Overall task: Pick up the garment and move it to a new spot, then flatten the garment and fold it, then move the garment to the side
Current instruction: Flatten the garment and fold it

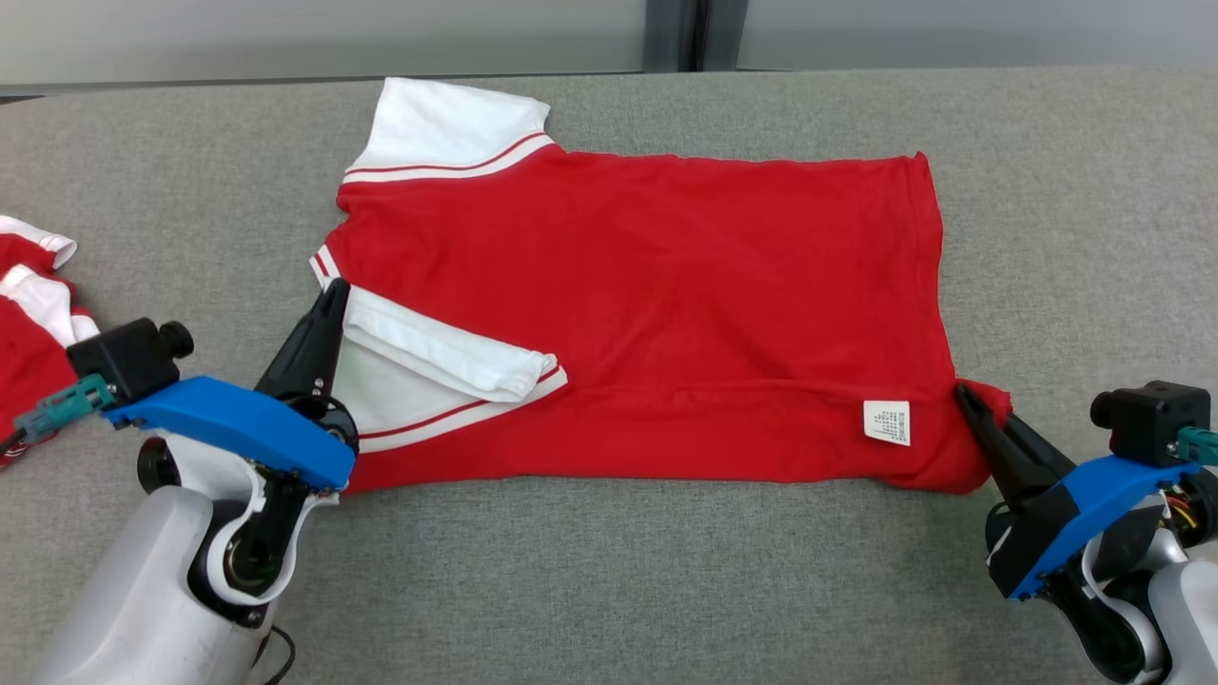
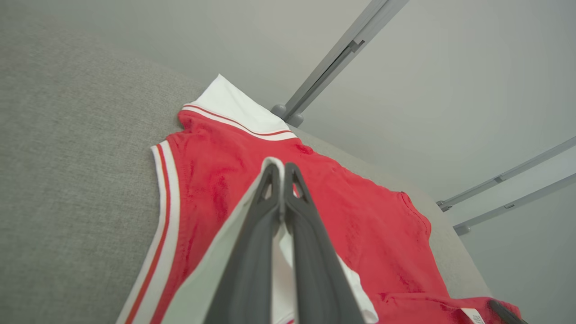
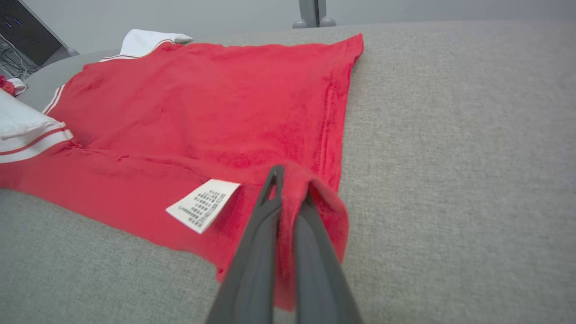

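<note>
Red shirt [image 1: 647, 285] with white sleeves lies flat across the grey table [image 1: 609, 580]. Its sleeve end is toward the robot's left and its hem toward the right. The long edge nearest the robot is folded up over the body as a strip. A white label [image 1: 886, 421] shows on that strip close to the right corner. The far sleeve [image 1: 447, 124] sticks out flat at the top left. The near sleeve [image 1: 447, 357] lies folded over on the red body.

The left gripper [image 1: 333, 288] is at the shirt's near left corner, with its fingers pressed together. The left wrist view shows white cloth caught between them, so it is pinching the white sleeve edge. The tips are raised slightly and point across the shirt.

The right gripper [image 1: 964, 392] is at the near right hem corner, fingers pressed together on red cloth. The right wrist view shows the corner draped over the tips and bunched into a small hump. The label is just to the left of the fingers there.

The rest of the shirt lies between the two grippers, resting on the table. A second red and white garment [image 1: 29, 314] lies at the far left edge of the table, well apart from the shirt.
</note>
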